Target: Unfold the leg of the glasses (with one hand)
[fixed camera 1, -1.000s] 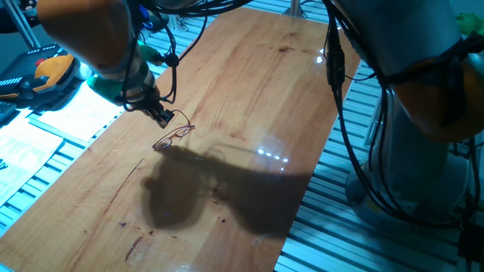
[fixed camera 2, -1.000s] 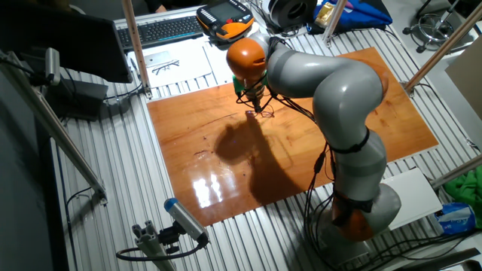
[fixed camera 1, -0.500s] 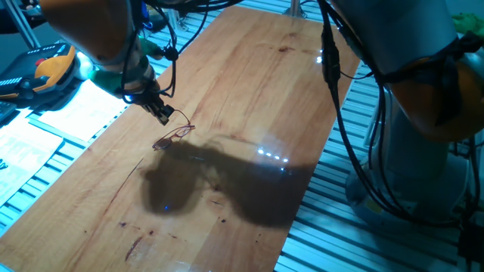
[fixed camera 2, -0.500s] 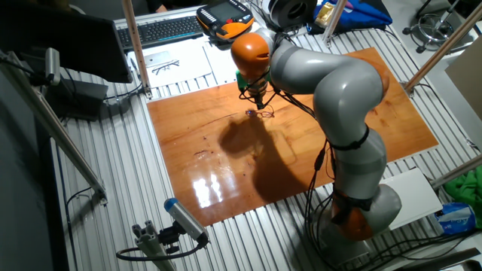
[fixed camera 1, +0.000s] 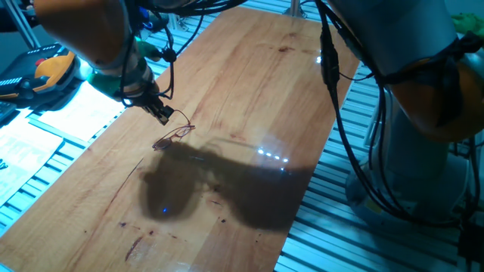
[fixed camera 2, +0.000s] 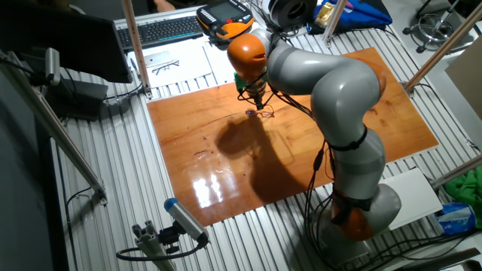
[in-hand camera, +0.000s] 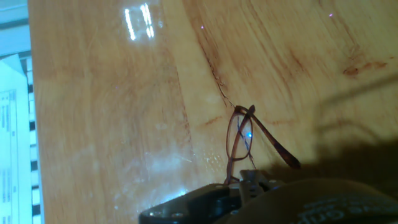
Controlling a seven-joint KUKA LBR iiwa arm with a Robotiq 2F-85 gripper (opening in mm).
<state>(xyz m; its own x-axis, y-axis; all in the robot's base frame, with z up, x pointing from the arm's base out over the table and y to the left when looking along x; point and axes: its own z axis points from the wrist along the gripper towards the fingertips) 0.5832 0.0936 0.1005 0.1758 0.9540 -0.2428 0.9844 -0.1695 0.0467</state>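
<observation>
One fixed view looks down close along the table; the other looks from high and far, taking in the whole arm. The hand view, seemingly very near, faces the tabletop. All share the glasses.

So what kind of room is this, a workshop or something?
Most likely a robotics lab. A big grey and orange arm works over a wooden table on a ridged metal bench, with a keyboard, an orange handheld controller and loose cables about.
</observation>
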